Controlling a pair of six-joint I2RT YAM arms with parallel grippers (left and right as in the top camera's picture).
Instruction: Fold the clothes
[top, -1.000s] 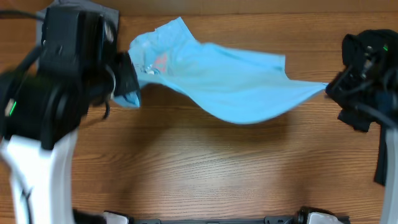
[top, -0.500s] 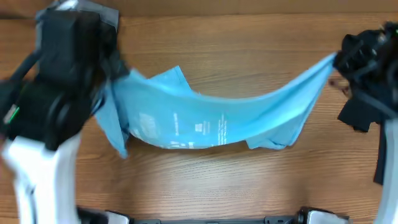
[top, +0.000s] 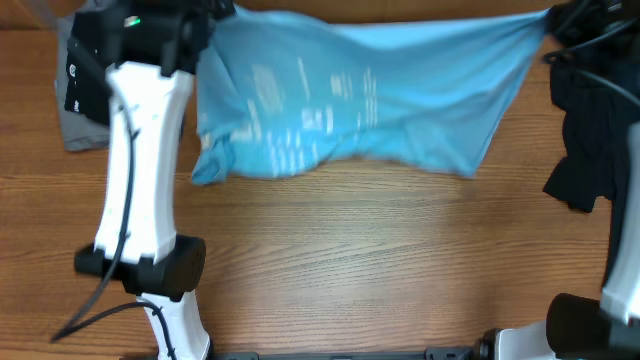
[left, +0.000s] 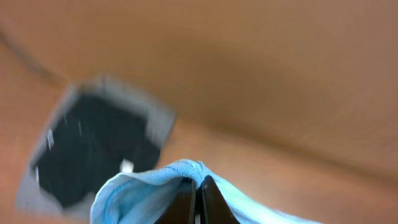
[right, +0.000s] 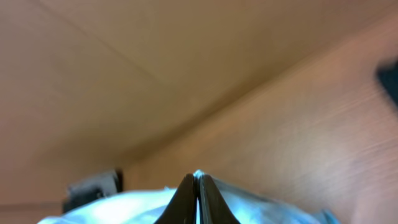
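Note:
The light-blue T-shirt (top: 380, 90) with white lettering hangs stretched in the air between my two grippers at the far side of the table. My left gripper (top: 215, 15) is shut on its left edge; in the left wrist view the blue fabric (left: 143, 190) folds over the closed jaws (left: 196, 186). My right gripper (top: 548, 18) is shut on the shirt's right corner; in the right wrist view the fabric (right: 124, 208) pinches at the jaw tips (right: 198, 182). A black garment (top: 590, 140) lies at the right. A grey and black garment (top: 85, 110) lies at the far left, also in the left wrist view (left: 93, 149).
The bare wooden table (top: 380, 260) spreads below the hanging shirt. My left arm's white link (top: 140, 170) stands over the left part of the table.
The right gripper has lifted and both have moved toward the far edge, pulling the shirt taut and spread. The lettering now faces up. The left arm has swung back, baring the grey garment.

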